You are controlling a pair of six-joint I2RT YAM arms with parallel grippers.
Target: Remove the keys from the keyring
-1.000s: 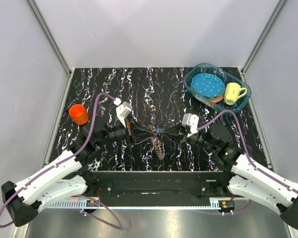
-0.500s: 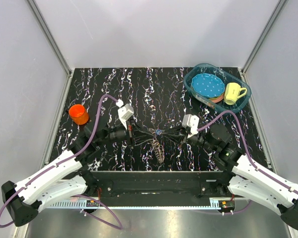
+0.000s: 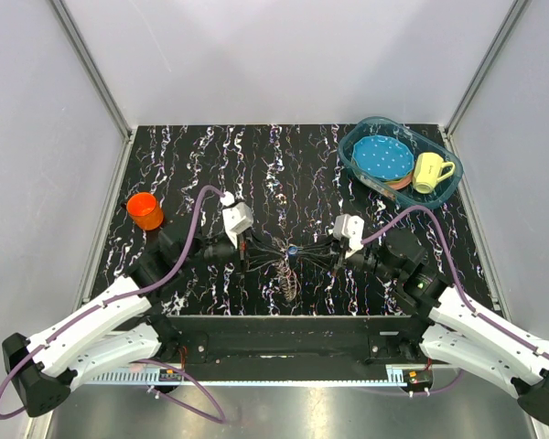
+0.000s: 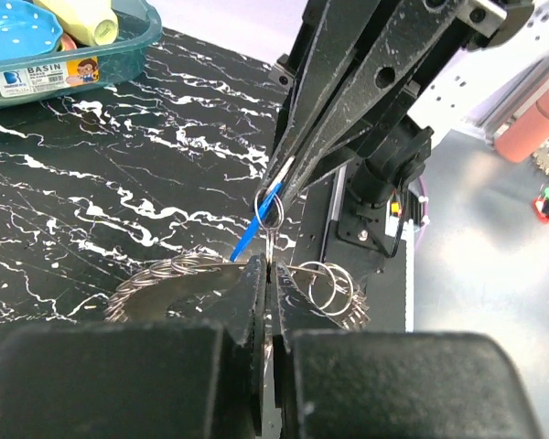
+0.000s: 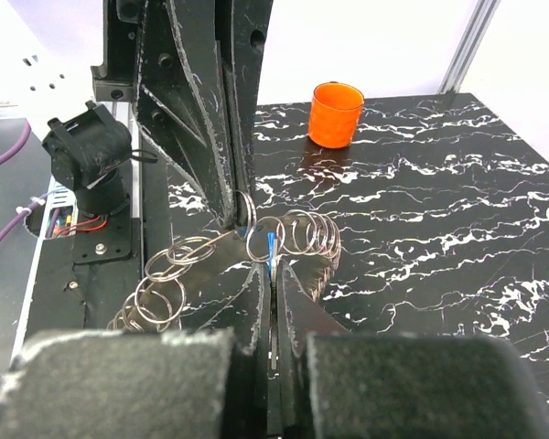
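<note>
My two grippers meet tip to tip over the middle of the table. The left gripper [image 3: 282, 250] [image 4: 268, 267] is shut on a small split ring [image 4: 268, 208]. The right gripper [image 3: 300, 249] [image 5: 273, 267] is shut on the blue-headed piece [image 5: 272, 247], which also shows in the left wrist view [image 4: 252, 230]. The thin wire keyring [image 5: 197, 245] runs between them with several small rings [image 5: 311, 236] strung on it. The silver split rings [image 3: 291, 280] hang in a bunch below the grippers, above the table.
An orange cup [image 3: 145, 210] [image 5: 337, 113] stands at the table's left. A blue oval basin [image 3: 436, 197] [image 4: 73, 69] at the back right holds a blue dotted plate [image 3: 383, 157] and a yellow mug [image 3: 428, 171]. Grey walls and metal posts ring the table.
Both grippers have shifted slightly toward the near edge, the left wrist also moving right. The ring bunch has moved with them. Both stay shut.
</note>
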